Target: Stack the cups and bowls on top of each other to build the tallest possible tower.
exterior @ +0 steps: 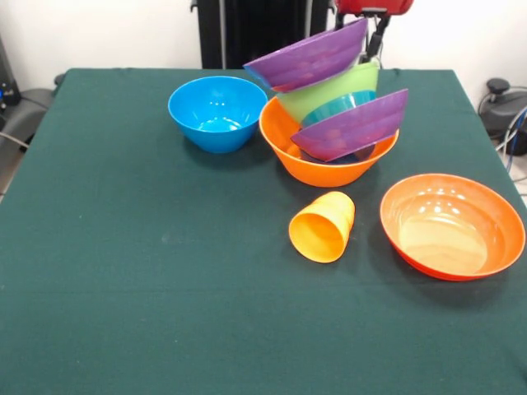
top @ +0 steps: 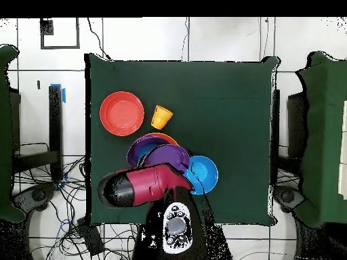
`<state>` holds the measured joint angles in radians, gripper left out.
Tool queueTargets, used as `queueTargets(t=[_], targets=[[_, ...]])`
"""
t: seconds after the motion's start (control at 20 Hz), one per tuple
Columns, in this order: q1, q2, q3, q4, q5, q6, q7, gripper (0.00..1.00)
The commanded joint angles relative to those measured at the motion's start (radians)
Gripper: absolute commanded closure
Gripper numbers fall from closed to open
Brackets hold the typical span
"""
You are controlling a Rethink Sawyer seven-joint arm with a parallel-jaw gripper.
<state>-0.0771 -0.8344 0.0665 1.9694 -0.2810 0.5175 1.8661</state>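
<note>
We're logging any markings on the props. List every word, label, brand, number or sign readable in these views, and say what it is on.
None can be read.
The bowls in the tower, the blue bowl, the red-orange bowl and the yellow-orange cup show plain surfaces.
The green tablecloth bears no print.
The red arm shows no legible lettering in the overhead view.

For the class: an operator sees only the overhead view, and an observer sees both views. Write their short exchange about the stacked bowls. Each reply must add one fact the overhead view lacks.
Operator: The arm covers part of the purple bowls. Is anything between them?
Observer: Yes, a lime green bowl, tilted.
Operator: Do the purple ones lie flat?
Observer: No. In the front view both lean steeply, with their rims higher on the picture's right.
</note>
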Motion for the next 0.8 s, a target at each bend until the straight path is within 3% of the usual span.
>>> queueTargets(t=[0.05,0.8], targets=[[0.028,0.056,0.009,-0.036,0.042,-0.069,0.181,0.0],[0.046,0.062,-0.011,-0.069,0.063,-0.022,0.159,0.0]])
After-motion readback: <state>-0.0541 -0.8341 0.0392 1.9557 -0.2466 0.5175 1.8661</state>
